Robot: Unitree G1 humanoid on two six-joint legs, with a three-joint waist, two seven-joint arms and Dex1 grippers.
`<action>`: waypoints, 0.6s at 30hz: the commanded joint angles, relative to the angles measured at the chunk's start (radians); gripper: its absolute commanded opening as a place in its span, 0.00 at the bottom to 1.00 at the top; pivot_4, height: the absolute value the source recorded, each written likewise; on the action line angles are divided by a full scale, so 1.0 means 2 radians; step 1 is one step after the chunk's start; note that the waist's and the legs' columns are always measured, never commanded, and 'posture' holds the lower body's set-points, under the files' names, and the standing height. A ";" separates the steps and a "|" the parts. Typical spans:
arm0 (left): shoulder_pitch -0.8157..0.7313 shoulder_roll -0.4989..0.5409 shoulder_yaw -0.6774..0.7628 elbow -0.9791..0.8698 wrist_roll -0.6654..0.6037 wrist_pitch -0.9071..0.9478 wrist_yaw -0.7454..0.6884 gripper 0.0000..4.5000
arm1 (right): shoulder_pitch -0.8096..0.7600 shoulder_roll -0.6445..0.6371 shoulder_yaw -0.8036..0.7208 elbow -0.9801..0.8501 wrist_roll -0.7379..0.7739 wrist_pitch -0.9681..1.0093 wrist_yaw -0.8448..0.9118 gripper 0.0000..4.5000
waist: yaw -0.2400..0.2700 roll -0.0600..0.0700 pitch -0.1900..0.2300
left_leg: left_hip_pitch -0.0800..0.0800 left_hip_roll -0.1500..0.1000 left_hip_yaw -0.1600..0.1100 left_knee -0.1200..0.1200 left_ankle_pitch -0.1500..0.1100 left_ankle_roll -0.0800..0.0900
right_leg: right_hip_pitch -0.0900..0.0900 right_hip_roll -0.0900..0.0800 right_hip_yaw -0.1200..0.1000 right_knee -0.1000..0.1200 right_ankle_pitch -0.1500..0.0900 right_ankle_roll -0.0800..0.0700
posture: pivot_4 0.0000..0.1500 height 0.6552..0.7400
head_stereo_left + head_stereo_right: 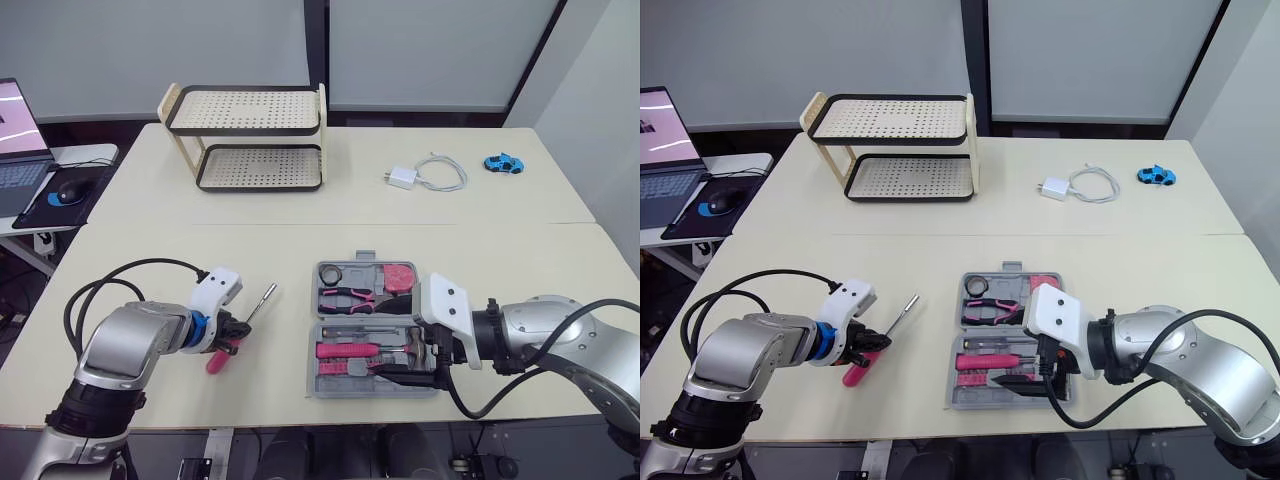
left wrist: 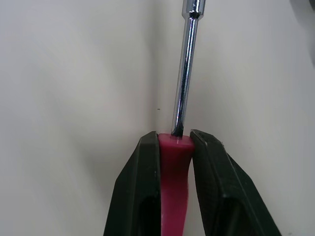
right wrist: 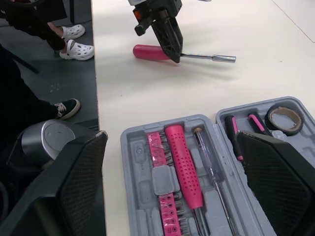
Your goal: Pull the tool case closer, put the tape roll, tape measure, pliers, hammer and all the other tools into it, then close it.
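Pink-handled screwdriver (image 2: 184, 73), pinched at the handle's end by the left hand (image 1: 233, 338), may swivel loose; right hand (image 3: 172, 137) gapes above the tool case (image 1: 325, 390).

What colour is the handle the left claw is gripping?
Pink; the handle shows best in the left wrist view.

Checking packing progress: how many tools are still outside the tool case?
1: the screwdriver, on the table left of the case, held in the left gripper. The right gripper may hide others.
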 commanded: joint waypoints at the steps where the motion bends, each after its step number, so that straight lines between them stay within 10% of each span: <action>1: 0.015 0.011 -0.004 0.000 -0.005 -0.032 0.003 0.12 | -0.006 0.002 -0.003 -0.008 0.002 0.003 -0.003 1.00 | 0.000 0.000 0.000 | 0.000 0.000 0.000 0.000 0.000 0.000 | 0.000 0.000 0.000 0.000 0.000 0.000 | 1.00 1.00; 13: 0.077 0.057 0.045 -0.007 -0.042 -0.129 -0.042 0.97 | -0.002 -0.002 -0.024 -0.019 0.015 0.015 -0.009 1.00 | -0.001 0.001 -0.001 | 0.000 0.000 0.001 0.000 0.000 0.000 | 0.000 0.000 0.001 0.000 0.000 0.000 | 1.00 1.00; 18: 0.133 0.088 0.080 0.005 -0.053 -0.251 -0.105 0.99 | 0.003 0.004 -0.033 -0.025 0.021 0.013 -0.019 1.00 | 0.000 0.001 -0.001 | 0.000 0.000 0.001 -0.001 0.000 0.000 | -0.001 -0.001 0.001 0.000 0.000 0.000 | 1.00 1.00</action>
